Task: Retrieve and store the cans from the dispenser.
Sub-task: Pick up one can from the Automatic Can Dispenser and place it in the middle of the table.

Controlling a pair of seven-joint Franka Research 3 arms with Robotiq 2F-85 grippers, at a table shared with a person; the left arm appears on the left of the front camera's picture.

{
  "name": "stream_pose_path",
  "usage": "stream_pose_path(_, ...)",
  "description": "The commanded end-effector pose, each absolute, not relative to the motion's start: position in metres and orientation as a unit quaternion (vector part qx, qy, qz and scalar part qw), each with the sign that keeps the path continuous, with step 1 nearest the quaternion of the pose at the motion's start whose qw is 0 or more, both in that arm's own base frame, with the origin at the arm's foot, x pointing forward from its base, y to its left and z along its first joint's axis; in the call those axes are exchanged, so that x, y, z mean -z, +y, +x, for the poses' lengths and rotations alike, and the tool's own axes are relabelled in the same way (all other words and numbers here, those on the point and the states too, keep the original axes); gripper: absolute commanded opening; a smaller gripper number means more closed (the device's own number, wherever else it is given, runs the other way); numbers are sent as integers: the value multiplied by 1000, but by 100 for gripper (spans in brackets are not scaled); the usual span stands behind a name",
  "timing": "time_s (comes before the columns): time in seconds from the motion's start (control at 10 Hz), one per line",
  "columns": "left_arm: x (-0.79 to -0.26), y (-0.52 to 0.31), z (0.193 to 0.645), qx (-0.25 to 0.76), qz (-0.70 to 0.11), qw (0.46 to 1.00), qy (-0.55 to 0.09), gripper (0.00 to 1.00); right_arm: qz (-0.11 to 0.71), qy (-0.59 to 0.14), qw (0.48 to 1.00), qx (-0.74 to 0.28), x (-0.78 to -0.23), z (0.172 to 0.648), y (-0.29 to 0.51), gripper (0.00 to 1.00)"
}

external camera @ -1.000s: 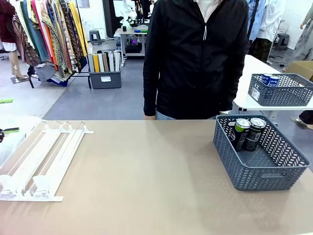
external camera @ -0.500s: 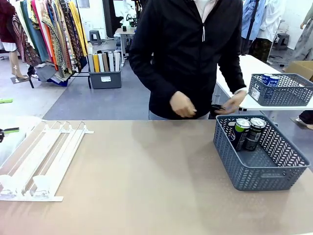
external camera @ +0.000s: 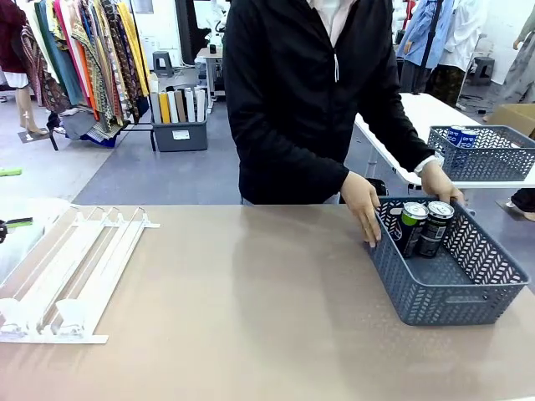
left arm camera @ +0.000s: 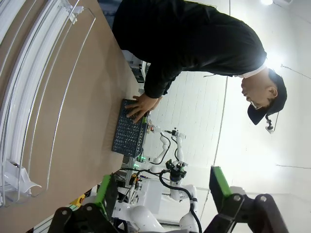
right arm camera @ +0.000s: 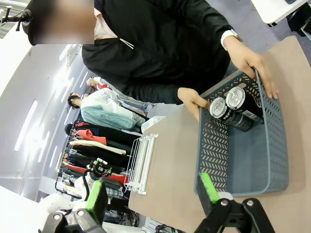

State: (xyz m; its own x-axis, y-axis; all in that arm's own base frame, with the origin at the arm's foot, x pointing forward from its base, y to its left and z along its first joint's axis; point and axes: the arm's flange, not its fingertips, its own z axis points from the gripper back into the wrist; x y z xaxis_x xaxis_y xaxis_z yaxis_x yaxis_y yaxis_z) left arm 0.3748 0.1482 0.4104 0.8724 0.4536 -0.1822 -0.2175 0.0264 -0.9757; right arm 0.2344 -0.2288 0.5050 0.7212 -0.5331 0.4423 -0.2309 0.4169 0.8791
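While the tabletop [external camera: 251, 309] lay broad and tan before me, a person in a black jacket [external camera: 309, 100] stood at its far side, leaning toward my right. Item: white wire dispenser [external camera: 71, 271], at my left, lanes sloping toward my side, clear stoppers at the low end, no cans in the lanes I could see. Item: grey lattice basket [external camera: 447, 296], on the tabletop at my right, with both of the person's hands on its far end, one hand [external camera: 364, 205] on the far-left corner and the other hand [external camera: 440, 181] on the far rim. Item: two dark cans [external camera: 425, 225], silver tops, leaning side by side inside the basket at its far end. Item: my left end effector [left arm camera: 160, 191], fingers spread wide, holding nothing, above the dispenser's low end. Item: my right end effector [right arm camera: 150, 194], likewise wide open and empty, held above the basket's near end.
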Motion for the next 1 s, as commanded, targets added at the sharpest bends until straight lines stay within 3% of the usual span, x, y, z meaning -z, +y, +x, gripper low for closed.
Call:
stream_pose_path(0.0,-414,150,372,-238,-651,716,-86,100,533,-375,753,92,-507,238,-229,100)
stream_pose_path(0.9,-414,150,372,-238,-651,716,-86,100,533,-375,753,92,-507,238,-229,100)
